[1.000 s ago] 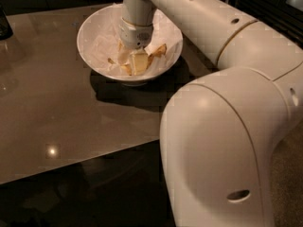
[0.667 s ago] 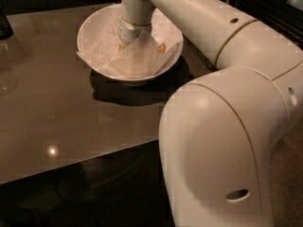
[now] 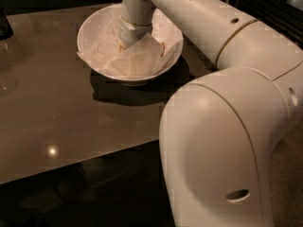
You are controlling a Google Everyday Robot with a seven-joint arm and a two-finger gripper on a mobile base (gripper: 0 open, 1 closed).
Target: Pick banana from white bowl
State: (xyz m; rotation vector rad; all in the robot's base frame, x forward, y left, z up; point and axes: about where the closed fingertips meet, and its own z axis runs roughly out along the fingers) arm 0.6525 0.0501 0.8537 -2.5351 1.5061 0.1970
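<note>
The white bowl point(image 3: 94, 25) stands at the back middle of the brown table. Crumpled white paper point(image 3: 135, 60) lines it, and one sheet stands up in front of the arm. My gripper point(image 3: 134, 34) reaches straight down into the bowl from above, and its lower end is hidden behind that sheet. Of the banana, only a thin yellow-brown sliver point(image 3: 163, 49) shows at the paper's right edge, close beside the gripper. The rest of it is hidden.
The glossy brown table point(image 3: 52, 108) has its front edge running across the lower left. A dark object point(image 3: 4, 25) stands at the far left edge. My own large cream arm point(image 3: 227, 126) fills the right foreground.
The paper sheet has lifted and folded over the bowl's middle. It now covers the banana and the gripper's end, both of which showed a second ago. The arm has not shifted.
</note>
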